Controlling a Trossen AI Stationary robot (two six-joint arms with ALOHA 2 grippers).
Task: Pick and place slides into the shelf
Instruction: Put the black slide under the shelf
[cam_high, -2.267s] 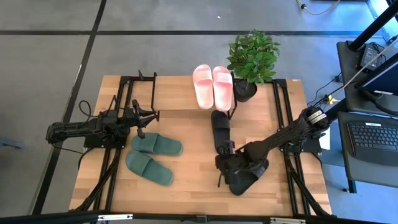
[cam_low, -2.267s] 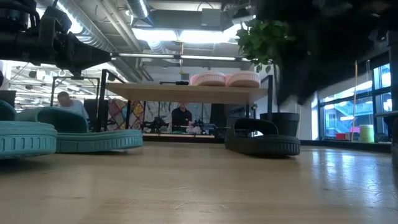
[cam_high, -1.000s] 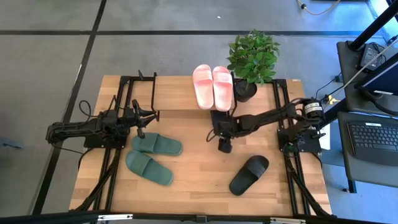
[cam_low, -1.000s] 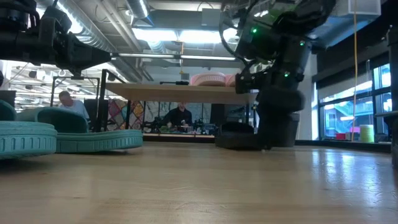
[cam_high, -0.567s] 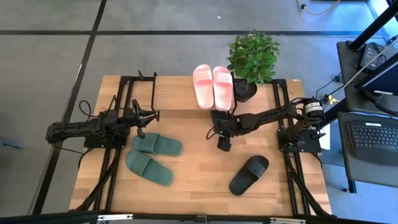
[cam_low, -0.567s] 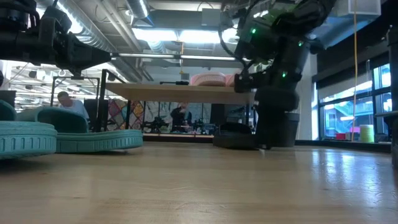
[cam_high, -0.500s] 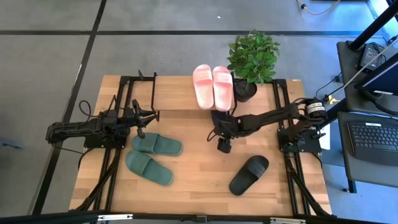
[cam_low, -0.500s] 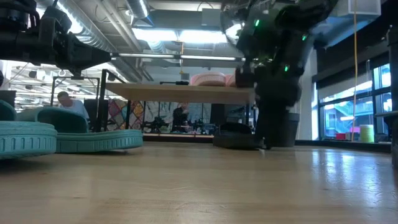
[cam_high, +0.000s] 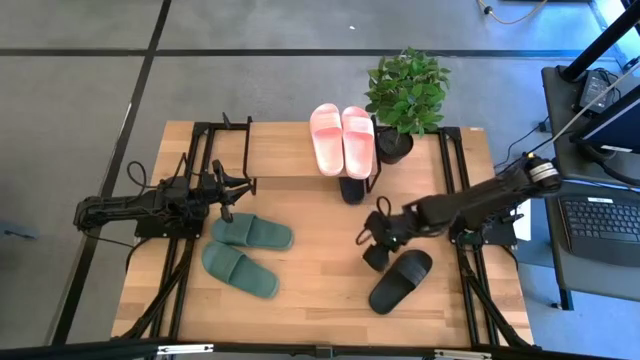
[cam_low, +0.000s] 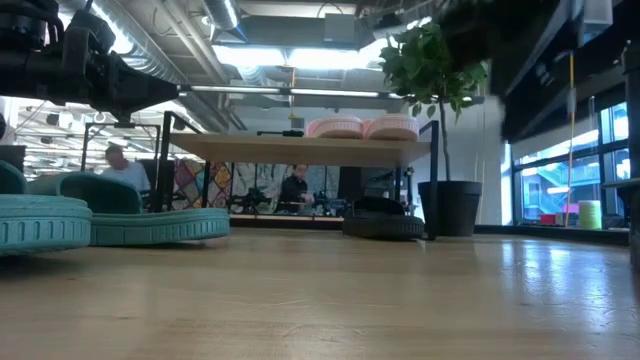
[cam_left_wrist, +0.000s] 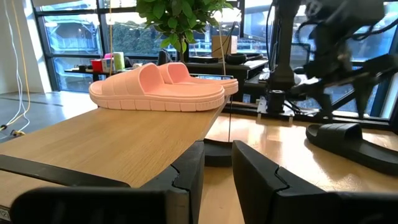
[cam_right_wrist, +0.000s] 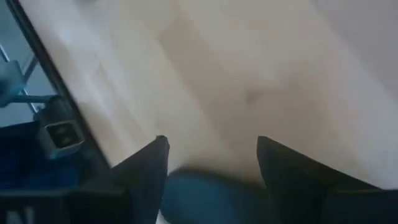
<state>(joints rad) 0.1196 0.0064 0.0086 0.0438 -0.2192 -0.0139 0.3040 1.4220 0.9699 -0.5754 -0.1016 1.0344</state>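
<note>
The shelf (cam_high: 290, 148) stands at the table's far side with the light pink pair (cam_high: 342, 138) on its top board. One black slide (cam_high: 351, 188) lies under that board, one end sticking out toward the near side; the low view shows that black slide (cam_low: 383, 222) on the table. The other black slide (cam_high: 400, 281) lies near the right edge. The dark green pair (cam_high: 247, 250) rests flat at the left. My right gripper (cam_high: 374, 247) hovers open just beside the free black slide, over bare wood (cam_right_wrist: 211, 93). My left gripper (cam_high: 236, 188) waits open by the shelf's left end.
A potted plant (cam_high: 405, 92) stands at the shelf's right end; the plant's pot (cam_low: 448, 207) sits beside the shelf's leg. Black frame rails (cam_high: 465, 190) run along both table sides. Bare wood lies between the green pair and the right gripper. People sit in the room beyond.
My right gripper has drawn back from the shelf's front, moving toward the near right edge and ending beside the free black slide. The black slide it was on stays under the shelf's board with one end showing.
</note>
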